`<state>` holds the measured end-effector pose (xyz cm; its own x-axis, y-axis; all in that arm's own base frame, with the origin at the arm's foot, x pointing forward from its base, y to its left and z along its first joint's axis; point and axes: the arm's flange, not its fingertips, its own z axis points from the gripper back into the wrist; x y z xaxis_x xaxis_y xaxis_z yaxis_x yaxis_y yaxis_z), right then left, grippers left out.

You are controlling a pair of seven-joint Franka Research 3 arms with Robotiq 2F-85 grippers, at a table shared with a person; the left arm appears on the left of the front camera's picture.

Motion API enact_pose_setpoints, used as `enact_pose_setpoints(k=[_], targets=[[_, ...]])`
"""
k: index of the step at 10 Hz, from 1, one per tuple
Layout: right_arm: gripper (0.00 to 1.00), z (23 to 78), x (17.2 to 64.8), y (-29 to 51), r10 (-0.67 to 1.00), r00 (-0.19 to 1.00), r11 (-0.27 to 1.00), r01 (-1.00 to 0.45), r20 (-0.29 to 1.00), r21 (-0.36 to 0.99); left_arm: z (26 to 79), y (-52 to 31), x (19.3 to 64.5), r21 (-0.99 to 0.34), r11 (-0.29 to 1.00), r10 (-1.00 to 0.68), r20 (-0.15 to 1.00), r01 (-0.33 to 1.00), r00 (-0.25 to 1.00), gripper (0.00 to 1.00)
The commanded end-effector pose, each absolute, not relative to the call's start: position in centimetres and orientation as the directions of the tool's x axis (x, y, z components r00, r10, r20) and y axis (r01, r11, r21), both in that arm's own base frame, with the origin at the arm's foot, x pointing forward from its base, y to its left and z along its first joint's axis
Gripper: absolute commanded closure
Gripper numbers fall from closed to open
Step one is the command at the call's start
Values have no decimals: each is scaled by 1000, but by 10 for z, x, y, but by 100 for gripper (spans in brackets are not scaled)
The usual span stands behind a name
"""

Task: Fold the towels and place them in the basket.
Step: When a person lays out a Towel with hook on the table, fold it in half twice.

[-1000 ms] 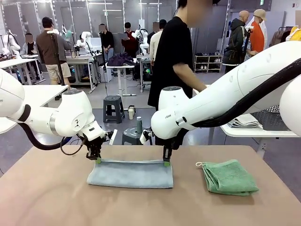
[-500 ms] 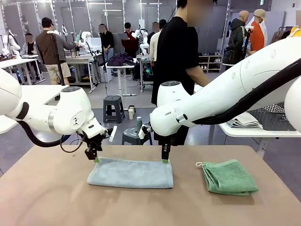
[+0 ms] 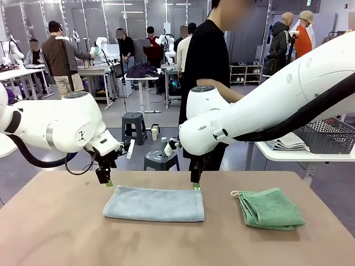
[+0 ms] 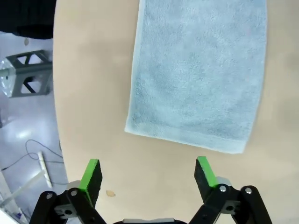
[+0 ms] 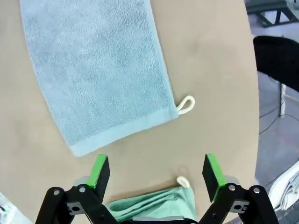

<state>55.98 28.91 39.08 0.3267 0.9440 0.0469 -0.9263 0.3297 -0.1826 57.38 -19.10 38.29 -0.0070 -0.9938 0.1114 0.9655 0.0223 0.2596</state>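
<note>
Left tool (image 3: 105, 181): jaws wide, empty, just above the far left corner of the pale blue-grey terry-cloth towel (image 3: 153, 203), apart from it.
Right tool (image 3: 195, 184): jaws wide, empty, just above the same towel's far right corner.
Blue-grey towel: flat folded oblong on the brown bench (image 3: 55, 233), below both tools.
Mint green terry-cloth towel (image 3: 270, 208): folded, near the right tool, on its outer side.
Dark grey lattice-mesh plastic basket (image 3: 327, 136): on a white side bench, well beyond the right tool.
Step, as judged: lengthwise fold laid; neither towel in the basket yet.
Next move calls for: a second fold across the length, pinching all layers together, then carrying the towel to the basket.
</note>
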Motion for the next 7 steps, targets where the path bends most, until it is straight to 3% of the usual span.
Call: enact_pose_setpoints(k=[1,4,7], targets=[[0,404,531,287,843,537,536,-830,38,-152,394,-193,546,199,127,-989,96,972,110,0],[0,423,502,282,669,734,743,-664,121,-82,415,-187,514,138,413,-910,105,900,401,0],[0,412,483,283,449,886,893,-450,116,-17,444,-170,458,93,657,-746,218,748,629,0]])
